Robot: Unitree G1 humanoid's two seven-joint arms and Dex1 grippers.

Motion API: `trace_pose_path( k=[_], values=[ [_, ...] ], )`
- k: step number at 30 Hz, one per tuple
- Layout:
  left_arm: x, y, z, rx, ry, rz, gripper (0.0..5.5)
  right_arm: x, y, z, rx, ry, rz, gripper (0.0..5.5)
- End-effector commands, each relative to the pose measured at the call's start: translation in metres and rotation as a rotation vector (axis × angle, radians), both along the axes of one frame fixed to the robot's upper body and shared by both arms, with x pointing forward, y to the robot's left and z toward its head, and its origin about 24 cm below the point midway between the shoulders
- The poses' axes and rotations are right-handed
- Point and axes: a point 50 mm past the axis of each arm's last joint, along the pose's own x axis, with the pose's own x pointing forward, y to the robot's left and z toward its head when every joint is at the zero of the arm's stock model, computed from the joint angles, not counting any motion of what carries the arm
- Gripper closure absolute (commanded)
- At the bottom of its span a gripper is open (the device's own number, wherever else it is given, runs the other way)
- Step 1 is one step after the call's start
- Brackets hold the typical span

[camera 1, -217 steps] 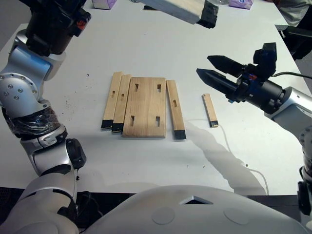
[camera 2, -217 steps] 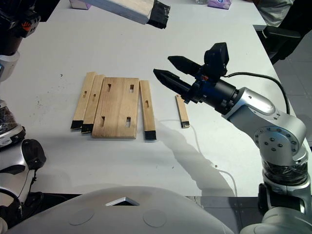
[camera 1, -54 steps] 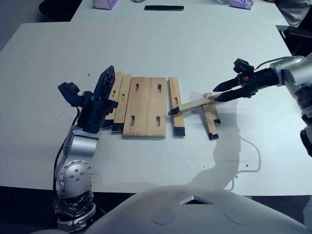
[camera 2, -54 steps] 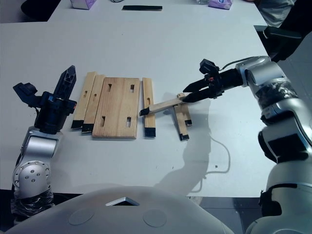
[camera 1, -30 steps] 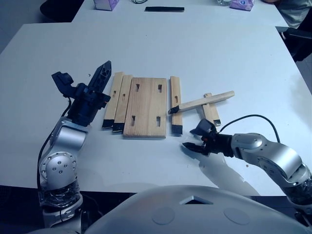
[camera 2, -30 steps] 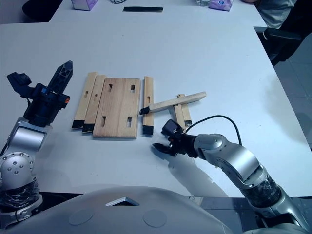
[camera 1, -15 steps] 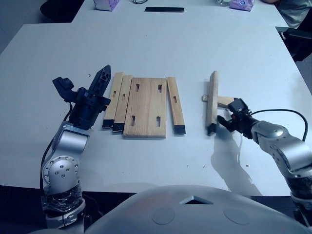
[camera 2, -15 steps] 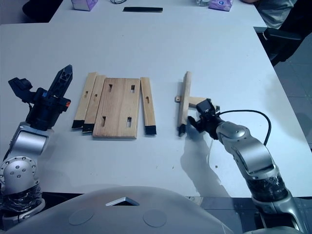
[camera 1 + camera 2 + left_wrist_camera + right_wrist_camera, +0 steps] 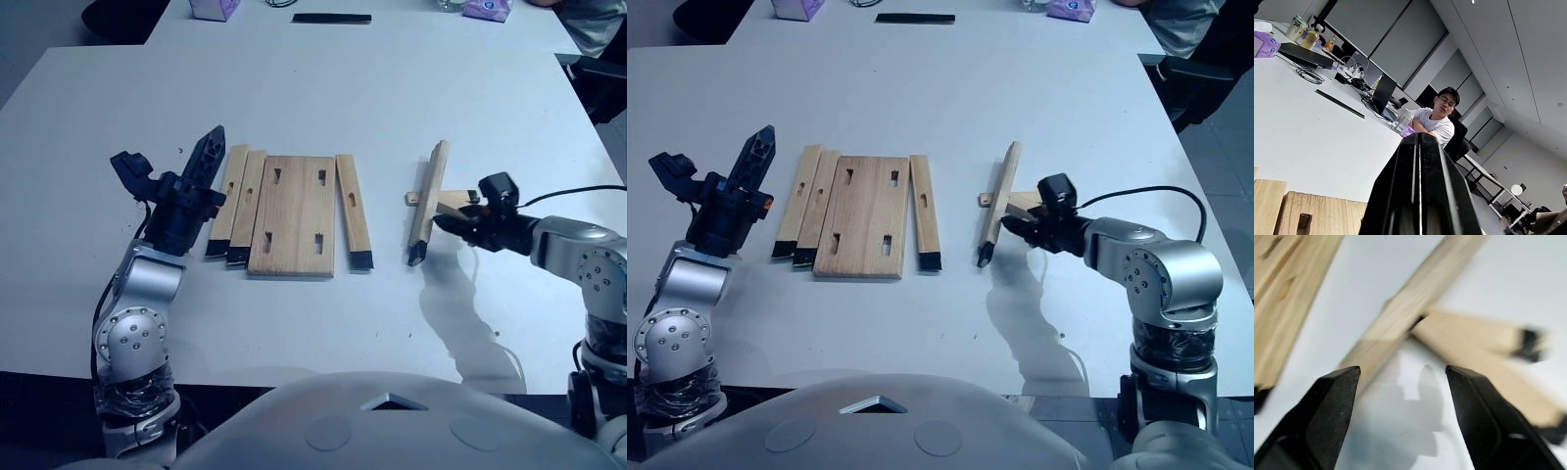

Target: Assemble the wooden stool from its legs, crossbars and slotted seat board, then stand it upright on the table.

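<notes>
The stool is unassembled, with most parts lying flat on the white table (image 9: 392, 98). The seat board (image 9: 291, 215) is pale wood with four slots. Two legs (image 9: 235, 204) lie side by side, touching, against its left edge, and a third leg (image 9: 354, 211) lies just beside its right edge. Each has a black tip at the near end. Well to the right, a fourth leg (image 9: 427, 201) lies tilted across a short bar (image 9: 449, 204). The left gripper (image 9: 214, 139) is raised off the table left of the legs, holding nothing. The left wrist view confirms its fingers (image 9: 1419, 161) are pressed together, with a slotted corner of the board below. The right gripper (image 9: 438, 222) sits low beside the crossed pieces. The right wrist view confirms its fingers (image 9: 1332, 401) are spread and empty, facing the point where leg and bar cross.
</notes>
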Motion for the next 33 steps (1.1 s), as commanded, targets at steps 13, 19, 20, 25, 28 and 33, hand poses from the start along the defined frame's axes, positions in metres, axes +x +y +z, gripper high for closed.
trace_pose_path(
  k=[13,19,20,25,28,33],
  values=[
    [0.01,-0.005,0.003,0.015,-0.01,-0.048,5.5,-0.013,0.031,-0.032,0.123,0.212,-0.055,2.29],
    [0.01,-0.003,0.004,0.023,-0.011,-0.044,5.5,-0.012,0.032,-0.031,0.014,0.168,-0.077,2.29],
    [0.009,-0.003,0.003,0.023,-0.009,-0.04,5.5,-0.013,0.031,-0.032,0.002,0.165,-0.078,2.42],
    [0.008,-0.003,0.003,0.022,-0.007,-0.033,5.5,-0.018,0.019,-0.031,0.052,0.203,-0.064,2.98],
    [0.008,-0.001,0.004,0.027,-0.007,-0.028,5.5,-0.019,0.012,-0.025,-0.037,0.162,0.002,3.17],
    [0.011,0.001,0.006,0.035,-0.01,-0.007,5.5,-0.012,0.016,-0.005,-0.198,-0.122,0.108,4.06]
  ],
)
